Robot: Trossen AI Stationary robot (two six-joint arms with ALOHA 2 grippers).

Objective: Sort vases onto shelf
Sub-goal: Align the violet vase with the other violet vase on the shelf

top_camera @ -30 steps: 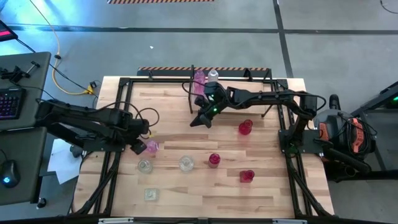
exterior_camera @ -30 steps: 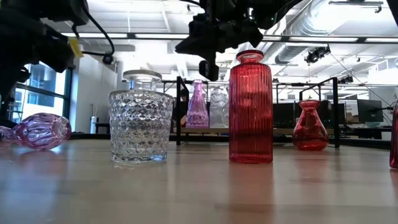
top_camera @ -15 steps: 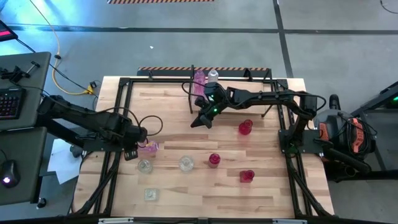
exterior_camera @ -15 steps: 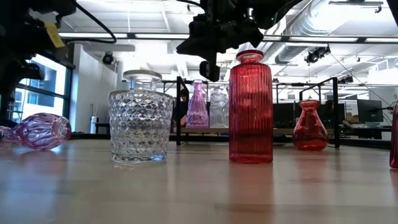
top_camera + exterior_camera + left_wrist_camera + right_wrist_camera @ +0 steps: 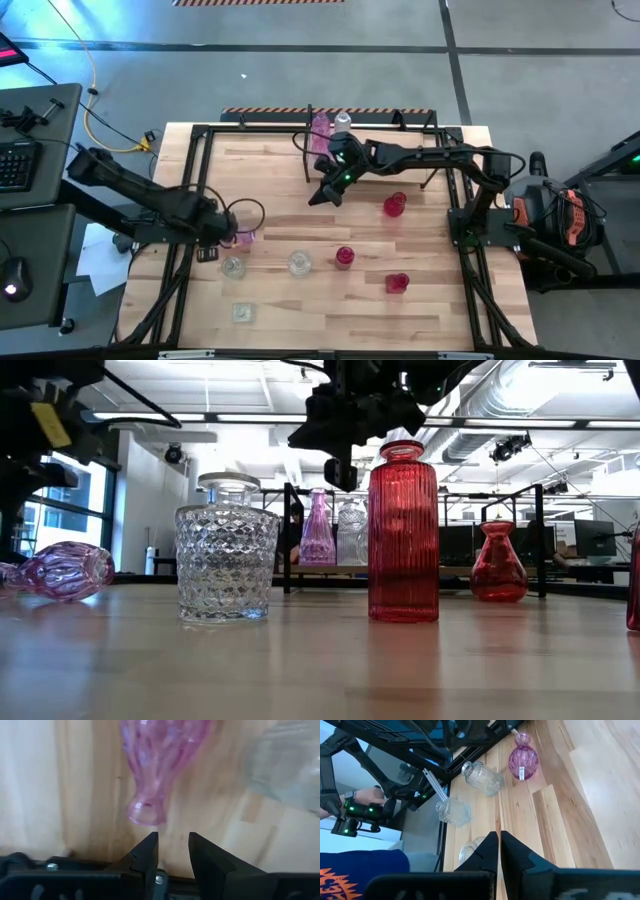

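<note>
A pale pink vase [image 5: 243,237] lies on its side on the table near the left edge, its mouth [image 5: 146,814] toward my left gripper [image 5: 173,847]. That gripper points down just left of the vase [image 5: 65,570], open by a narrow gap with nothing between its fingers. My right gripper [image 5: 325,195] hangs shut above the table in front of the shelf [image 5: 400,118], touching nothing. A pink vase [image 5: 320,130] and a clear vase [image 5: 343,123] stand on the shelf.
Three clear vases [image 5: 233,267] [image 5: 299,263] [image 5: 243,312] and three red ones [image 5: 345,257] [image 5: 397,283] [image 5: 394,205] stand apart on the wooden table. Black frame rails [image 5: 180,270] run along its sides. A person's hand [image 5: 366,797] shows beyond the near edge.
My left gripper has gone a little toward the table's left edge, away from the pink vase, and has rolled about its own axis while still pointing down. The pink vase lies where it was.
</note>
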